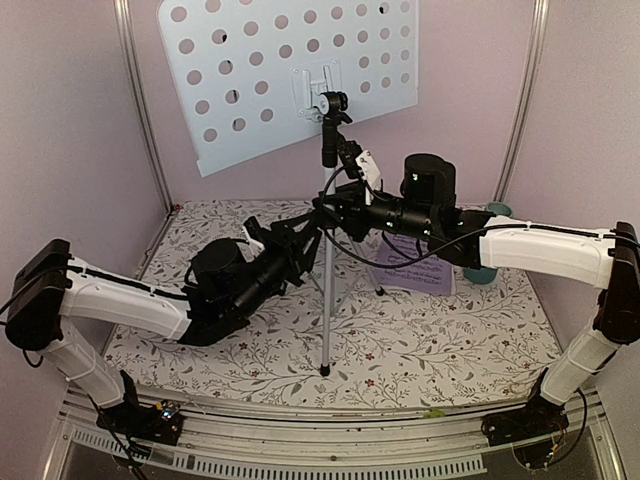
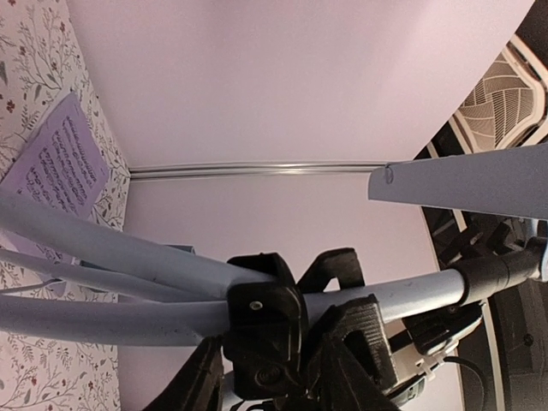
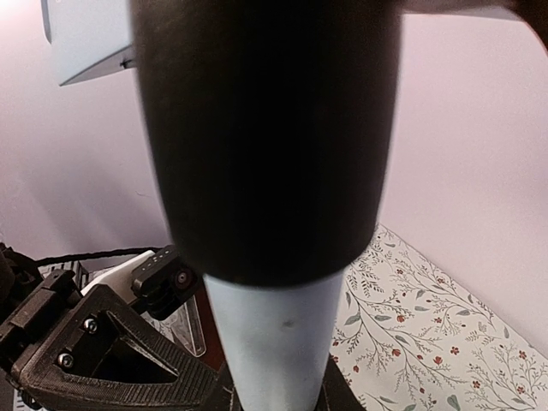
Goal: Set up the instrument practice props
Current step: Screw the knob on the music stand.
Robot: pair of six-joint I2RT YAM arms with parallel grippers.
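The music stand rises mid-table on a silver pole point(image 1: 326, 300) with tripod legs. Its pale-blue perforated desk point(image 1: 280, 80) tilts at the top. My left gripper point(image 1: 308, 232) reaches in from the left. In the left wrist view its fingers point(image 2: 355, 330) sit on either side of the pole point(image 2: 411, 295), right by the black leg collar point(image 2: 265, 321), closing on it. My right gripper point(image 1: 330, 208) comes from the right slightly higher, shut on the pole point(image 3: 274, 334) just under a black sleeve point(image 3: 265, 128). A lilac sheet-music page point(image 1: 420, 270) lies flat behind the right arm, also seen as the page point(image 2: 60, 167).
A teal cup point(image 1: 492, 212) stands at the back right, partly behind my right arm. A floral mat point(image 1: 420, 340) covers the table. Lilac walls with metal corner rails point(image 1: 140, 100) close in the back and sides.
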